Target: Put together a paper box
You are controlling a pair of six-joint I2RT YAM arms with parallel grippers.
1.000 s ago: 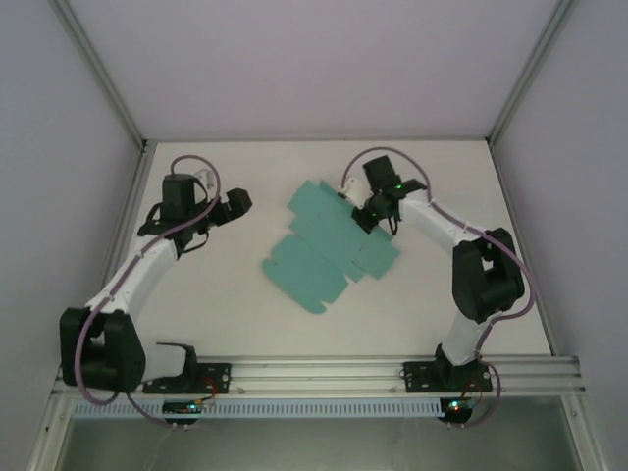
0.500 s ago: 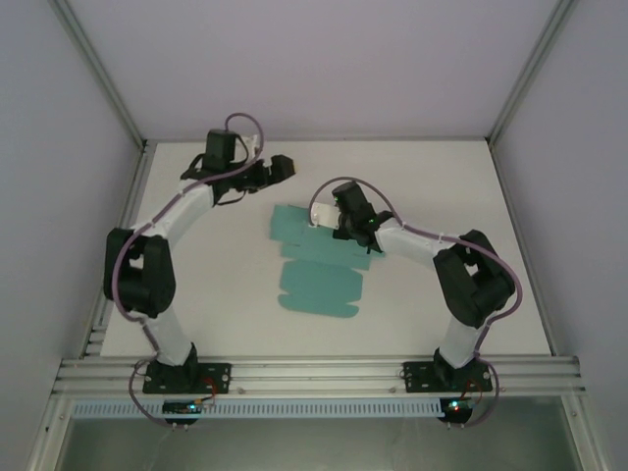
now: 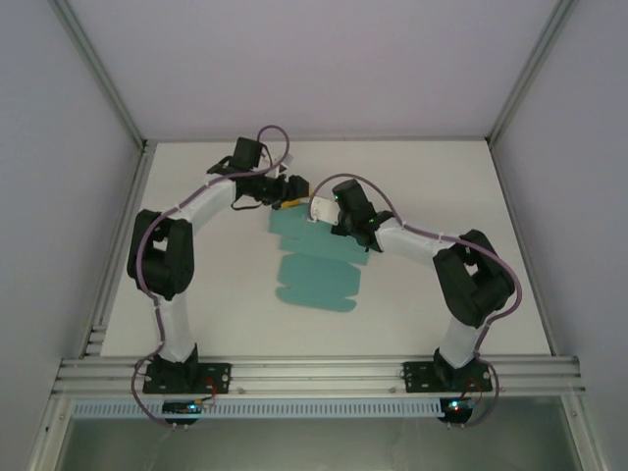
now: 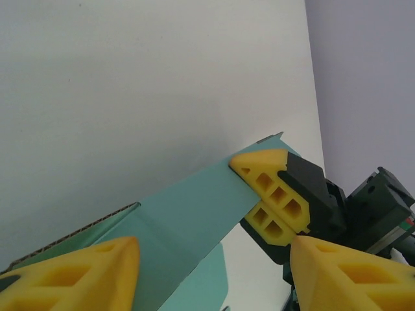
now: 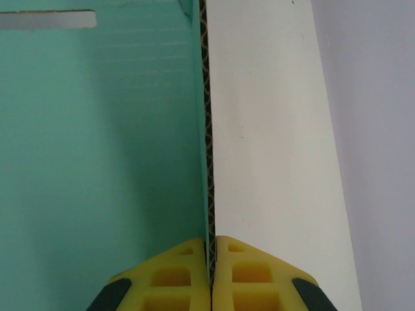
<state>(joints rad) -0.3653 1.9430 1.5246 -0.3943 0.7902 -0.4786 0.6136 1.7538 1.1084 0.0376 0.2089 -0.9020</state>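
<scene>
Swung in from the left side, the left tool (image 4: 214, 243) now hangs over the far end of the box (image 3: 316, 283). That flat teal sheet has itself turned and slid leftward, and lies near the middle of the tabletop (image 3: 206, 294). The left tool's fingers (image 4: 84, 275) stand apart, released, with a panel of the sheet between them (neither pad visibly touches it). The right tool (image 5: 211, 249) is clenched on the box, its yellow fingers pinched together on a corrugated edge. Whether the panel it grasps stands upright or only tilts, I cannot tell. From above, both tools cover the sheet's far end, so the flaps there are hard to make out. The left wrist view cuts the sheet off at its lower edge. The right wrist view cuts a slot (image 5: 48, 19) off at the top left.
</scene>
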